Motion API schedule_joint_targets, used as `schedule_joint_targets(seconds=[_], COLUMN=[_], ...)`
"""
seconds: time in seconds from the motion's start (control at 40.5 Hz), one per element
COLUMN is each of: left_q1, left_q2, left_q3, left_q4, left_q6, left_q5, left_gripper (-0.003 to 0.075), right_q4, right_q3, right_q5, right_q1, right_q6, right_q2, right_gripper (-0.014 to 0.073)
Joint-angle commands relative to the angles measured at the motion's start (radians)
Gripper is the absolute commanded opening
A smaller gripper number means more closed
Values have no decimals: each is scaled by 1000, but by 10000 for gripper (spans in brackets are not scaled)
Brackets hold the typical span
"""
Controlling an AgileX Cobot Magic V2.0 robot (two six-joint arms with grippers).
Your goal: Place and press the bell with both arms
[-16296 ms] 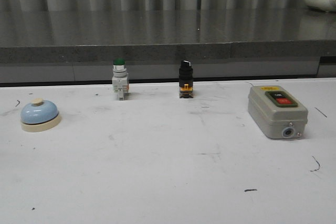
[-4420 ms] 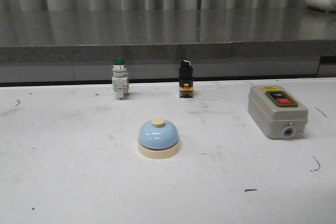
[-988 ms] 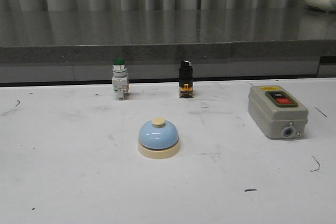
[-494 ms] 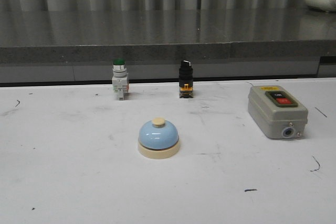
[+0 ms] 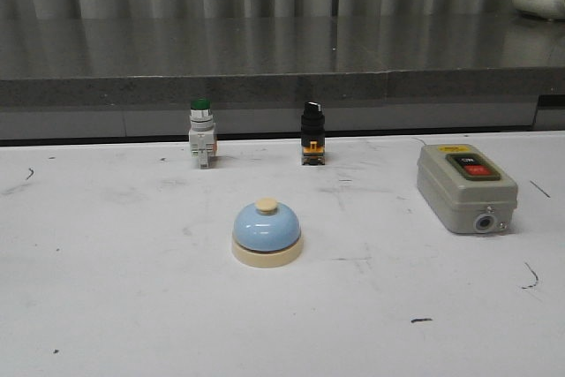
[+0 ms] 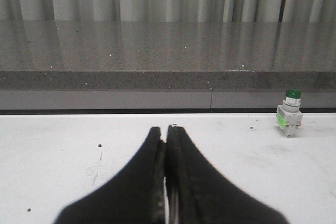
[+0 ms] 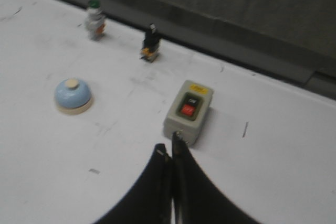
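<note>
Light-blue domed desk bell (image 5: pixel 267 232), cream base and button, sits upright mid-worktop (image 5: pixel 115 306), nothing touching it. Right pincer (image 7: pixel 171 151) is pressed closed and empty, above the near right of the worktop; the bell lies to its left, the grey switch box with red and black buttons (image 7: pixel 188 111) just beyond its tips. Left pincer (image 6: pixel 166 134) is likewise closed and empty; only the green-capped push button (image 6: pixel 290 120) shows in its view, no bell. Judgement: right arm better placed to press.
</note>
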Motion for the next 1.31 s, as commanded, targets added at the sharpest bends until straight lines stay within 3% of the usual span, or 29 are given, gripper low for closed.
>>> schedule_joint_targets(seconds=[0.0,0.247,0.469,0.84,0.988,1.284], left_q1=[0,0,0,0,0,0], left_q2=[-15,-15,-15,-15,-15,-15], left_q3=[23,23,23,23,23,23], left_q4=[-7,-7,-7,-7,-7,-7], left_q6=[-6,-6,-6,-6,-6,-6], left_q5=[-89,-89,-89,-89,-89,-89], left_gripper=[-20,-20,-20,-20,-20,-20], right_q4=[-2,7,7,30,22,16], right_q3=[111,408,559,556,556,556], right_q5=[-269,-564,-751,-730,-738,-747], right_q1=[-86,-236,-252,-251,-251,-251], right_q6=[0,0,0,3,101,136], right_q2=[-83,-259,-299,-297,-297,-297], right_gripper=[-69,-69,-69,-69,-69,-69])
